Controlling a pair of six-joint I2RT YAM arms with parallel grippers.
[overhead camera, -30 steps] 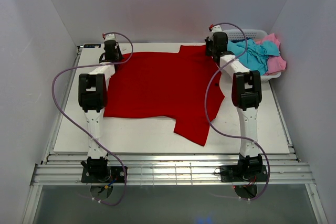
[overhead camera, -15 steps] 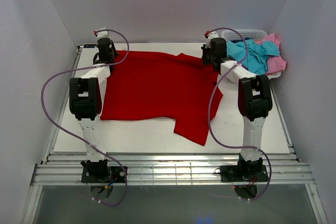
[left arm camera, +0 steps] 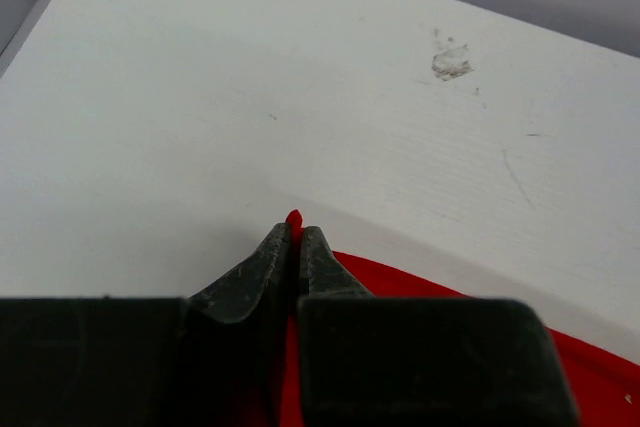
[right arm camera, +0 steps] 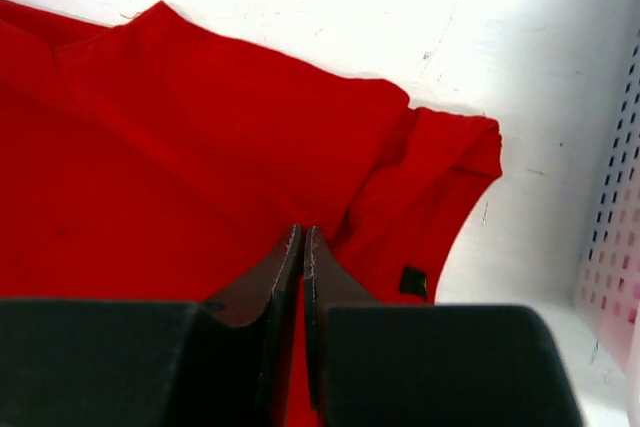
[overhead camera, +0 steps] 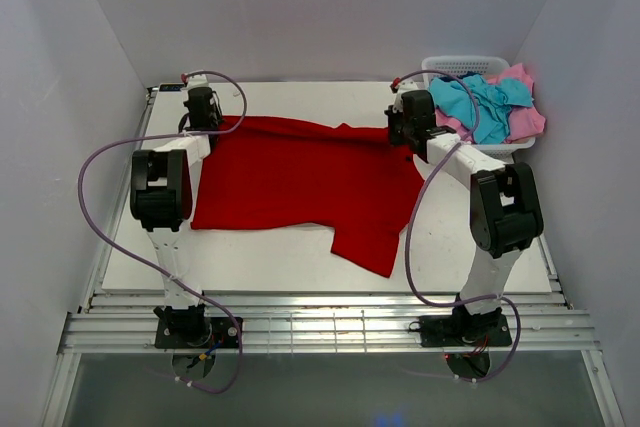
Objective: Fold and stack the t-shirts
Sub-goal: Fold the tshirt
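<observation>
The large red t-shirt (overhead camera: 300,177) lies spread on the white table (overhead camera: 260,262), one sleeve pointing toward the near edge. My left gripper (overhead camera: 203,113) is shut on the shirt's far left corner; in the left wrist view a red tip of the shirt (left arm camera: 380,284) pokes out past the pinched gripper (left arm camera: 294,232). My right gripper (overhead camera: 407,129) is shut on the far right part of the shirt, and the right wrist view shows the gripper (right arm camera: 302,233) closed on a fold of the red shirt (right arm camera: 200,147). A turquoise t-shirt (overhead camera: 480,102) and a pink t-shirt (overhead camera: 525,122) lie heaped in the basket.
The white lattice basket (overhead camera: 465,64) stands at the table's far right corner, close beside my right arm; its wall (right arm camera: 615,237) shows at the right edge of the right wrist view. Grey walls enclose the table on three sides. Purple cables loop from both arms.
Both grippers have drawn the shirt's far edge toward the near side of the table. The right arm's elbow has swung outward to the right.
</observation>
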